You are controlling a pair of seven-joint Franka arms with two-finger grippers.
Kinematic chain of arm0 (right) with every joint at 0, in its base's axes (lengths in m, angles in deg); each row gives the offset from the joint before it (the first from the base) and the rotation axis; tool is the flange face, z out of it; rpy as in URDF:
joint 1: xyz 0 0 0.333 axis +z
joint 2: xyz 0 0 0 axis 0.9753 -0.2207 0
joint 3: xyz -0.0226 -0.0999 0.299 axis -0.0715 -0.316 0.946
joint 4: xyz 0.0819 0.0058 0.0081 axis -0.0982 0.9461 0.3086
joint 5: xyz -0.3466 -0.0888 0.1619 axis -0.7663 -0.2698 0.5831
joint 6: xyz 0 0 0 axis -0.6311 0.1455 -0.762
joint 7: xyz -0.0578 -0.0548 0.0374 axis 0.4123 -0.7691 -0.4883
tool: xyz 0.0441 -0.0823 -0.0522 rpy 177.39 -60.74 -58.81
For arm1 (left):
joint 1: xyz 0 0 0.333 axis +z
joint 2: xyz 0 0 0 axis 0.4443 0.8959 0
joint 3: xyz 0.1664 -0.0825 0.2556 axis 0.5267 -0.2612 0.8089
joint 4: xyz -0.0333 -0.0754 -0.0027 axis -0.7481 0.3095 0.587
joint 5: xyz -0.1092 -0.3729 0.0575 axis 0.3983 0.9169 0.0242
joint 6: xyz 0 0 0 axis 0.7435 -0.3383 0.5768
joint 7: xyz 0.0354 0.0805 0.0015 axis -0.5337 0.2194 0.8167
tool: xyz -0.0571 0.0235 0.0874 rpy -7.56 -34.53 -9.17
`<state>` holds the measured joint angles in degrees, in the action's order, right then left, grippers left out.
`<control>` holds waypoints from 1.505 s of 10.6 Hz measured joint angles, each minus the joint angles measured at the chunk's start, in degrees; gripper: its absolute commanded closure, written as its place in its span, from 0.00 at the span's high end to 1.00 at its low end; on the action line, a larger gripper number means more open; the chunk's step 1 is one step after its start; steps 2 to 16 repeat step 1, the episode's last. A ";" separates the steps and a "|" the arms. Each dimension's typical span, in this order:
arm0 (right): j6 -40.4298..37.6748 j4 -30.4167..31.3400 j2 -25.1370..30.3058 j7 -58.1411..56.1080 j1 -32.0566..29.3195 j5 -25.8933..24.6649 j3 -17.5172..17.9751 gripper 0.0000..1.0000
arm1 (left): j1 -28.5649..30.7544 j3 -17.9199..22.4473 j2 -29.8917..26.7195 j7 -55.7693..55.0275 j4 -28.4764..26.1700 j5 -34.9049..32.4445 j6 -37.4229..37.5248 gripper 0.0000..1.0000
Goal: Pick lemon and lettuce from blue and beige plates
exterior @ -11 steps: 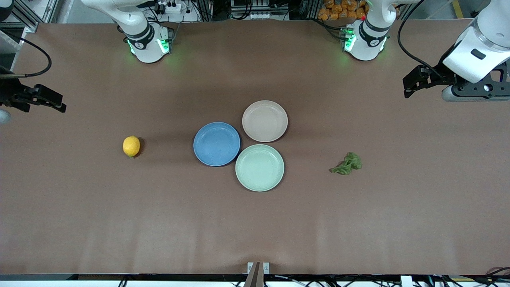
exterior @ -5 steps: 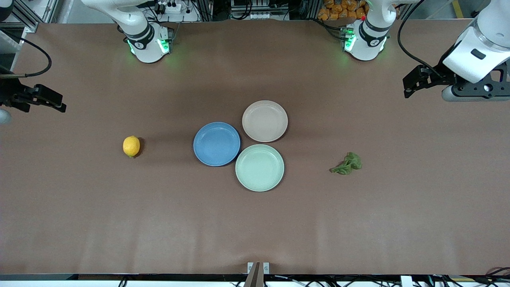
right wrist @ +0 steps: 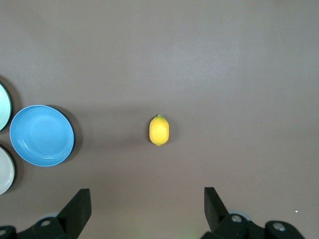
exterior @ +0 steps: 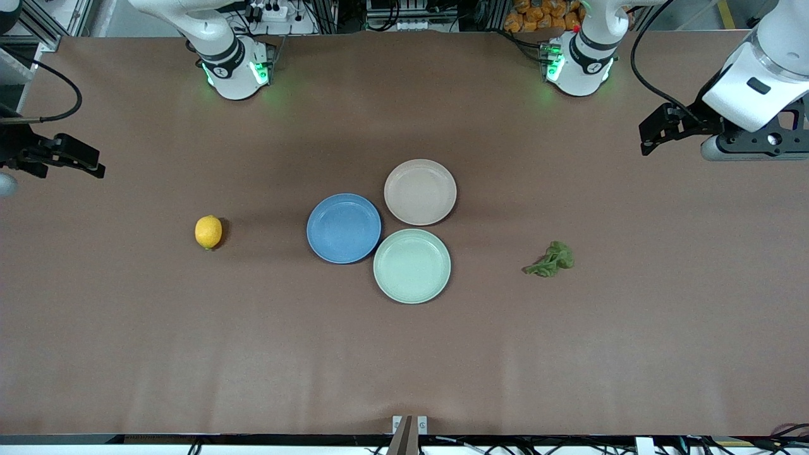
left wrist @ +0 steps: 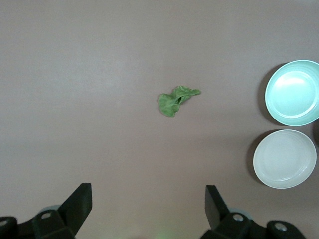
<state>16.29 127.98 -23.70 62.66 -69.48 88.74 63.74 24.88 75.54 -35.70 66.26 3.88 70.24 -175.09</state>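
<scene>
The lemon lies on the bare table toward the right arm's end, apart from the plates; it shows in the right wrist view. The lettuce lies on the bare table toward the left arm's end; it shows in the left wrist view. The blue plate and the beige plate sit empty at the table's middle. My left gripper is open and empty, up over the left arm's end. My right gripper is open and empty, up over the right arm's end.
A pale mint-green plate touches the blue and beige plates, nearer the front camera. The two arm bases stand along the table's edge farthest from the front camera.
</scene>
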 measured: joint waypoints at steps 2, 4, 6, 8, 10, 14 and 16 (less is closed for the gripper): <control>0.00 0.00 0.00 -0.01 0.00 0.00 0.00 1.00 | 0.00 0.00 0.00 0.00 0.00 0.00 0.00 1.00; 0.00 0.00 0.00 -0.01 0.00 0.00 0.00 1.00 | 0.00 0.00 0.00 0.00 0.00 0.00 0.00 1.00; 0.00 0.00 0.00 -0.01 0.00 0.00 0.00 1.00 | 0.00 0.00 0.00 0.00 0.00 0.00 0.00 1.00; 0.00 0.00 0.00 -0.01 0.00 0.00 0.00 1.00 | 0.00 0.00 0.00 0.00 0.00 0.00 0.00 1.00; 0.00 0.00 0.00 -0.01 0.00 0.00 0.00 1.00 | 0.00 0.00 0.00 0.00 0.00 0.00 0.00 1.00; 0.00 0.00 0.00 -0.01 0.00 0.00 0.00 1.00 | 0.00 0.00 0.00 0.00 0.00 0.00 0.00 1.00; 0.00 0.00 0.00 -0.01 0.00 0.00 0.00 1.00 | 0.00 0.00 0.00 0.00 0.00 0.00 0.00 1.00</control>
